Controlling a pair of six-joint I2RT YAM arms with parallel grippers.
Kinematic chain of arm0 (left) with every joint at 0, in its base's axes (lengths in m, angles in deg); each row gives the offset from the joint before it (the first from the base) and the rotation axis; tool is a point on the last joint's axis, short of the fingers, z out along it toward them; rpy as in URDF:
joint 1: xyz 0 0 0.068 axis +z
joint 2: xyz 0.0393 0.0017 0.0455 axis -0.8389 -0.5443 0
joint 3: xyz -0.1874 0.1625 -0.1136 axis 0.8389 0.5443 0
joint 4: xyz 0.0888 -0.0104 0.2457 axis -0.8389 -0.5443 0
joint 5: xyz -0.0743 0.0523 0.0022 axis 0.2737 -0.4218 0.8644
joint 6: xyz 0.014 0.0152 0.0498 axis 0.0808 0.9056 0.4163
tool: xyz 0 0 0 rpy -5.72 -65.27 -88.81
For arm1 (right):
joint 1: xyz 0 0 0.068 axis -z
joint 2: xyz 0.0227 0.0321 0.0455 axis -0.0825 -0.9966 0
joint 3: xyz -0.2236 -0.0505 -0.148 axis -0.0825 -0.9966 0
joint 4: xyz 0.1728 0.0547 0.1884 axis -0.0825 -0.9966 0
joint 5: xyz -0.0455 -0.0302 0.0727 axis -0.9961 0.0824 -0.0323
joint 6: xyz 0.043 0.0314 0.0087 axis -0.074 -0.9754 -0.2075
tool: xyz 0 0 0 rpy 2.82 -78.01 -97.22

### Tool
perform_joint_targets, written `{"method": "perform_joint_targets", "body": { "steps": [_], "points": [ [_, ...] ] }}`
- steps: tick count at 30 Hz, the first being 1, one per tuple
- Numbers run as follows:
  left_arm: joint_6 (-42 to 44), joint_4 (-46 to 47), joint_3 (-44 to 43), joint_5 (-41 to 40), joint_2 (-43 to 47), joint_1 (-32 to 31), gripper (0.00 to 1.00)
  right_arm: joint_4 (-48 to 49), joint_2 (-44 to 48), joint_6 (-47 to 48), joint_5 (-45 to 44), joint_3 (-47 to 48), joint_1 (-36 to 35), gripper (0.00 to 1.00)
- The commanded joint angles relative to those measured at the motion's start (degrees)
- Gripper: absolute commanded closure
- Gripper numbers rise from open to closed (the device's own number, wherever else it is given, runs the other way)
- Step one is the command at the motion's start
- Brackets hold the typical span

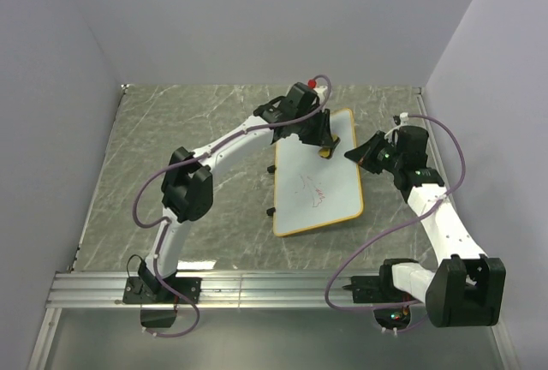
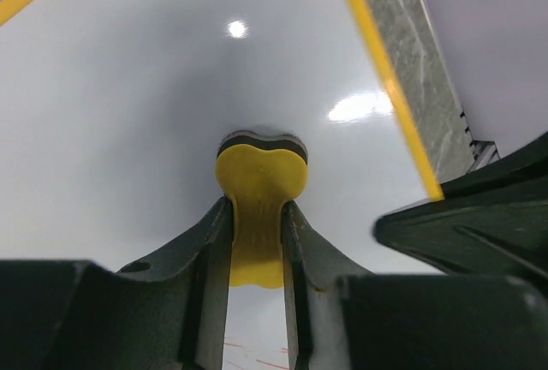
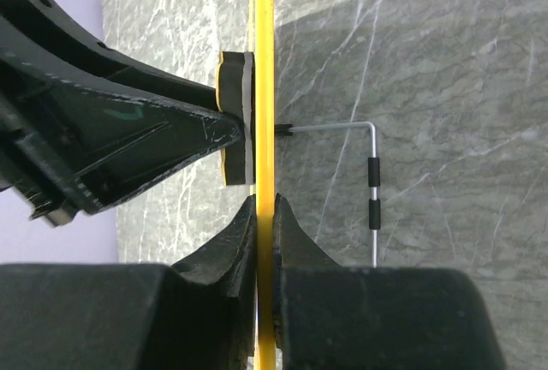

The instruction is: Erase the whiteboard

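The whiteboard, white with a thin orange-yellow frame, lies tilted on the marble table with red scribbles near its middle. My left gripper is shut on the yellow bow-shaped eraser, whose dark felt side rests on the board's far part. My right gripper is shut on the board's right edge, seen edge-on as a yellow strip between my fingers. The eraser also shows there, against the board.
A thin metal stand rod with black sleeves sticks out behind the board. Small black clips line the board's left edge. An aluminium rail runs along the near table edge. White walls enclose the table.
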Motion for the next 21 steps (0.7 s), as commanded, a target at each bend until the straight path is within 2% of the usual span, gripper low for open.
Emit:
{"method": "perform_joint_targets", "body": {
  "steps": [1,5,8,11,14,17,21],
  "points": [
    [1.27,-1.29,5.82,-0.44,1.01,0.54,1.00,-6.19,0.57,3.64,-1.31,-2.10,-1.07,1.00],
    [1.72,0.54,14.33,-1.06,6.18,1.42,1.00,-6.19,1.19,3.38,-1.49,-2.28,-1.16,1.00],
    [1.89,4.05,24.78,-1.24,11.62,1.42,1.00,-6.98,1.37,3.73,-1.67,-1.93,-1.16,1.00],
    [1.02,8.36,39.70,-1.33,17.69,1.16,1.00,-7.77,0.93,3.91,-1.58,-1.14,-1.16,1.00],
    [-0.21,10.22,46.93,-2.12,22.70,0.11,1.00,-7.07,0.23,2.51,-0.70,-0.70,-1.16,1.00],
    [-1.45,11.71,49.24,-2.21,25.45,-1.82,1.00,-5.31,-0.39,0.66,-0.17,-1.05,-1.24,1.00],
    [-2.15,11.46,45.83,-2.03,25.11,-5.25,1.00,-4.43,-1.62,-0.05,0.18,-1.66,-1.24,1.00]
  ]
}}
